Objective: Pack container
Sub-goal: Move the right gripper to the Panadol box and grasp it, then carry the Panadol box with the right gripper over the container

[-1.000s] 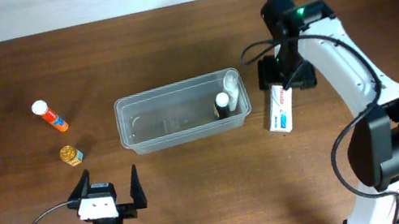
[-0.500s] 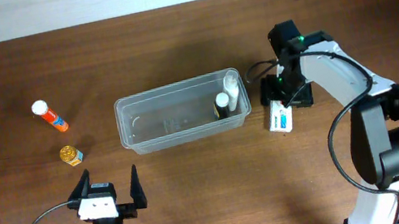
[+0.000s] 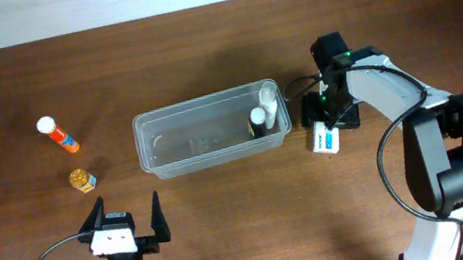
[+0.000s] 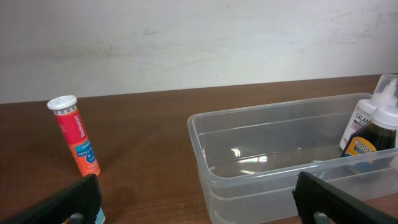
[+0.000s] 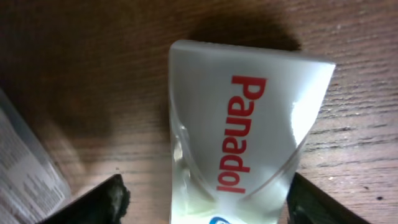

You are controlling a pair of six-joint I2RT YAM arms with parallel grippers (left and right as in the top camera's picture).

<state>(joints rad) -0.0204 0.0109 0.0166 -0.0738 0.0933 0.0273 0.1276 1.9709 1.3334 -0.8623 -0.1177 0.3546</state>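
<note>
The upper end of the Panadol box is covered by the right claw in the overhead view. Between that claw's fingers, the box's near end is cut off at the bottom edge. Ahead of the left claw, the container is cropped at its right end.

1 container, 2 btls, 1 Panadol box, 1 tube, 1 small orange jar.

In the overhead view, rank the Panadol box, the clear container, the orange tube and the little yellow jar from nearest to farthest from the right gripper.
1. Panadol box, at the right gripper.
2. The container, beside it on the left.
3. The orange tube and the yellow jar, far off on the left: too close to call.
</note>
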